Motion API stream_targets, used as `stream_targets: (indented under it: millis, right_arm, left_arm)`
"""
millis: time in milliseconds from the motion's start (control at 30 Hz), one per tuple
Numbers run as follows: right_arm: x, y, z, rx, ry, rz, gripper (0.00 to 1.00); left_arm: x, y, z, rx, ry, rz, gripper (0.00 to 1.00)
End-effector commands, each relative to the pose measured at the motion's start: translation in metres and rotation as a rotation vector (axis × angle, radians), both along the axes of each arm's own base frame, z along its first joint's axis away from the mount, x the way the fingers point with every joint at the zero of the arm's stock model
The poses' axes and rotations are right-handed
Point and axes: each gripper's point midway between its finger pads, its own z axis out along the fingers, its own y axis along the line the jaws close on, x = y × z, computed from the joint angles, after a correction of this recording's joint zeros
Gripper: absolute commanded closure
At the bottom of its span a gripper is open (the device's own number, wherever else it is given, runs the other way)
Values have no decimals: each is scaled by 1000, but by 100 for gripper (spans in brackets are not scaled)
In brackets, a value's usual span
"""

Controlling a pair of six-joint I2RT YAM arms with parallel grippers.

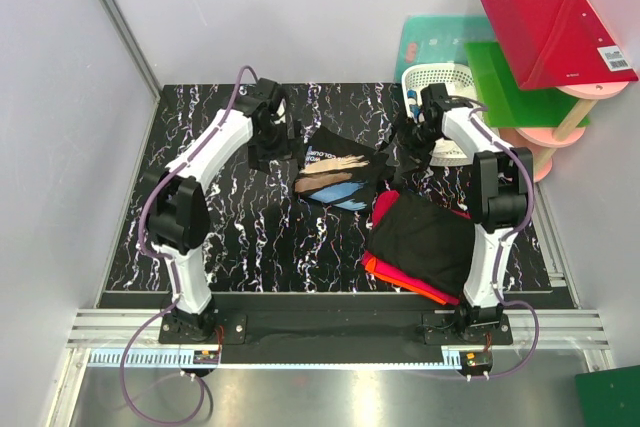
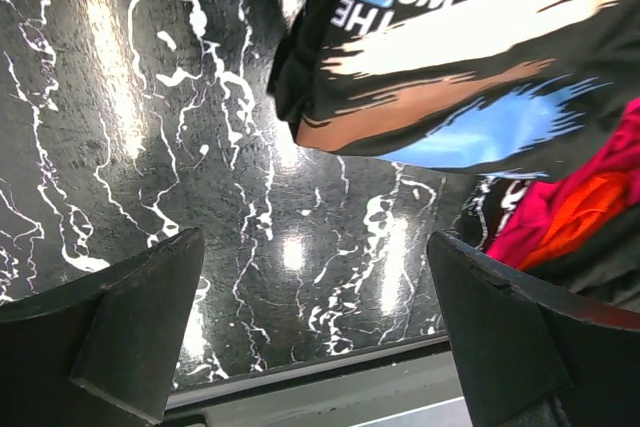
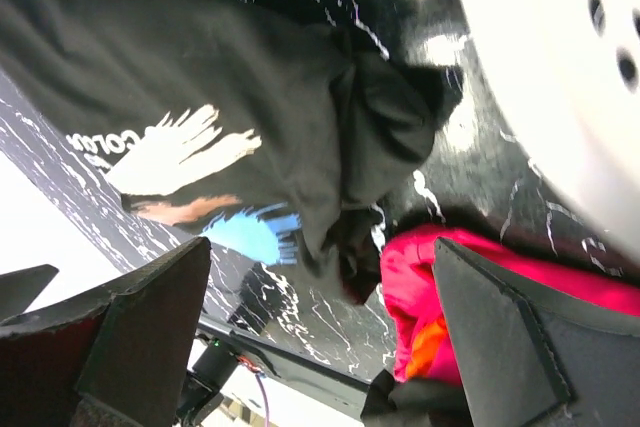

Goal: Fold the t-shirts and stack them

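left end effector (image 1: 271,150) and right end effector (image 1: 416,142) both spread wide, empty, printed tee (image 1: 340,177) between them (crumpled): pre-grasp, next probably pinch opposite edges, flatten.

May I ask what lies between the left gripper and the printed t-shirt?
Bare marbled tabletop, from left gripper to printed t-shirt, per the left wrist view.

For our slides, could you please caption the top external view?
Open left gripper and right gripper flank a crumpled black printed t-shirt beside a black, red and orange t-shirt pile.
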Motion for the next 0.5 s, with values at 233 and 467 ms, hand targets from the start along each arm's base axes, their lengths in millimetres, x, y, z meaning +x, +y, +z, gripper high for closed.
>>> stream_targets:
  millis: [233, 467]
  right_arm:
    - [24, 22, -2, 81, 57, 48, 0]
    - [23, 14, 8, 8, 94, 92, 0]
  left_arm:
    - [25, 8, 6, 14, -39, 4, 1]
    - [35, 16, 10, 10, -53, 14, 1]
